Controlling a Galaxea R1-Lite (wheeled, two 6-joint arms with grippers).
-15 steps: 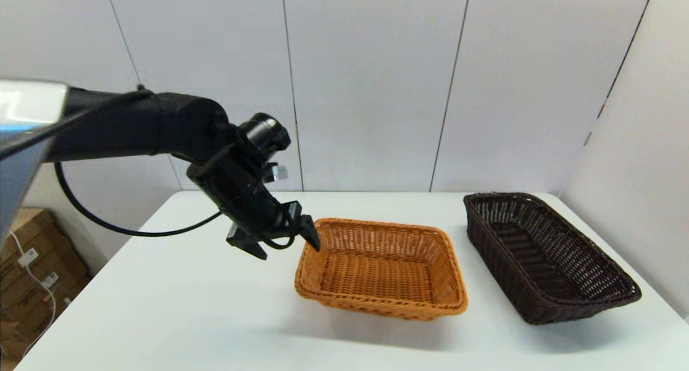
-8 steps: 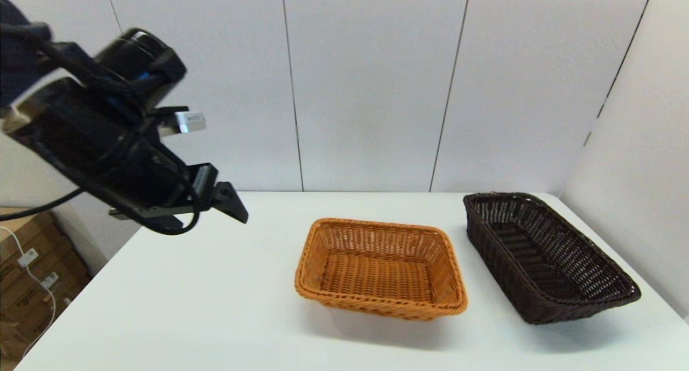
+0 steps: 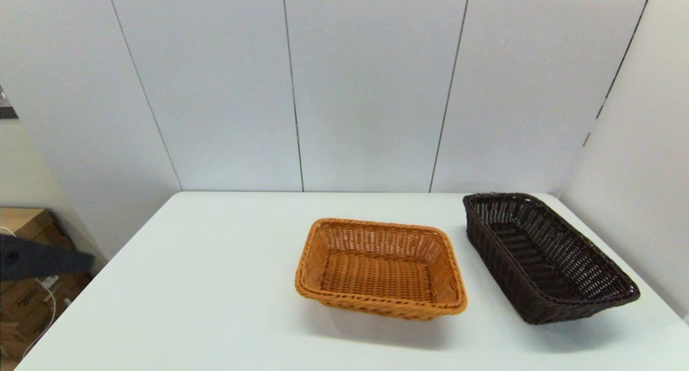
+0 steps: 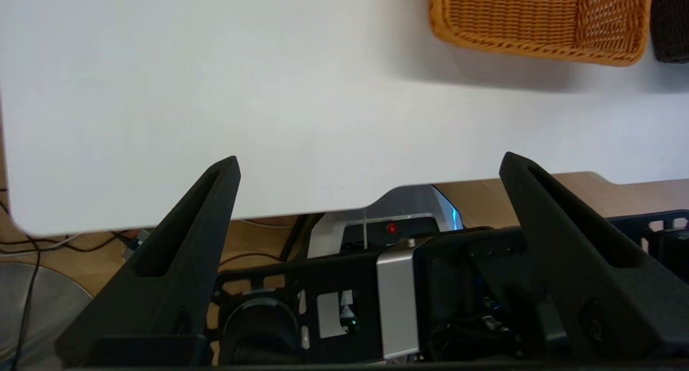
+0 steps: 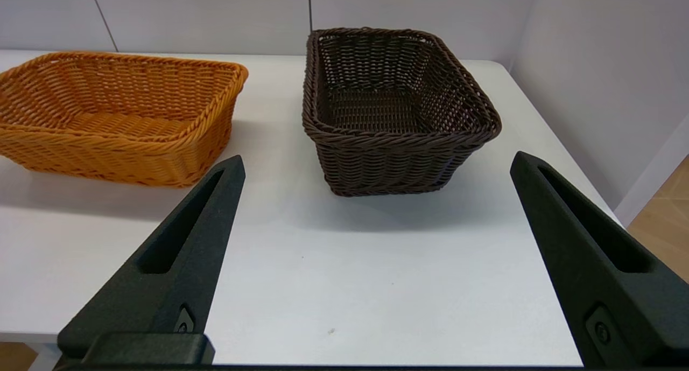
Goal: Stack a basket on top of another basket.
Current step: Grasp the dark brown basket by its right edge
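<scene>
The dark brown basket (image 3: pixel 543 258) rests flat at the right side of the white table (image 3: pixel 215 295). The orange basket (image 3: pixel 379 268) stands in the middle, a small gap to its left. Both hold nothing. My left gripper (image 4: pixel 370 158) is open and holds nothing; it hangs over the table's near left edge, far from the orange basket (image 4: pixel 538 21) and the brown basket (image 4: pixel 670 26). My right gripper (image 5: pixel 377 156) is open too, low near the front edge, facing the short end of the brown basket (image 5: pixel 395 112). The orange basket (image 5: pixel 118 118) is beside it.
Only a dark piece of my left arm (image 3: pixel 43 259) shows at the head view's left edge. Cardboard boxes (image 3: pixel 27 306) stand on the floor left of the table. White wall panels close off the back and the right side (image 3: pixel 635 161).
My left arm has pulled away from the orange basket's left end, swinging up and left until it is almost out of the head view. Neither basket has moved.
</scene>
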